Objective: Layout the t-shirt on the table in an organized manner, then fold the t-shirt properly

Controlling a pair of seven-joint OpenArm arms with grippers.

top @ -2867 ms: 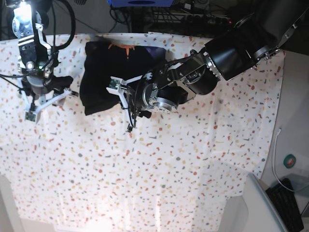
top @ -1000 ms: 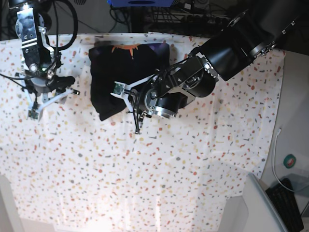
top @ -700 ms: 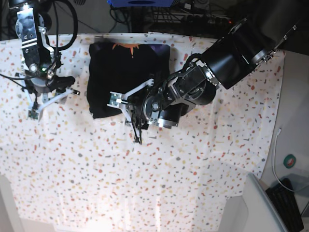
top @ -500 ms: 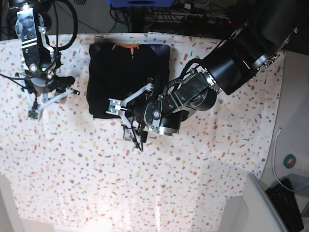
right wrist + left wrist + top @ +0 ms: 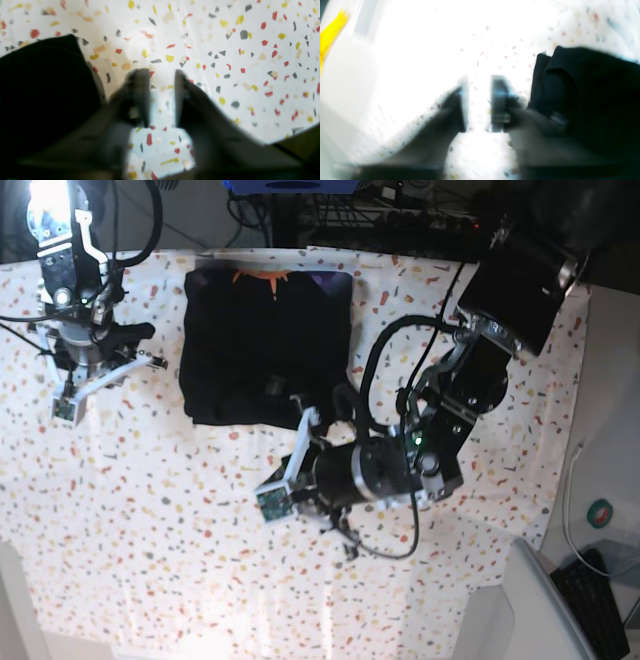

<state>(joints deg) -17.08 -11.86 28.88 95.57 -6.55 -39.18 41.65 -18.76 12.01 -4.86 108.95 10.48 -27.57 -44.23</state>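
T-shirt (image 5: 265, 345) folded, collar likely far-edge.

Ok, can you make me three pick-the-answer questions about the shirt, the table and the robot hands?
1. Where does the folded black cloth t-shirt lie?
A. far part of table
B. on the floor
C. in an end effector

2. What colour is the speckled table top?
A. blue
B. white
C. green

3. What does the left end effector hold?
A. the shirt
B. a cup
C. nothing

Answers: 1 A, it lies flat near the far edge. 2 B, white with coloured flecks. 3 C, only table shows between its fingers, shirt beside it.
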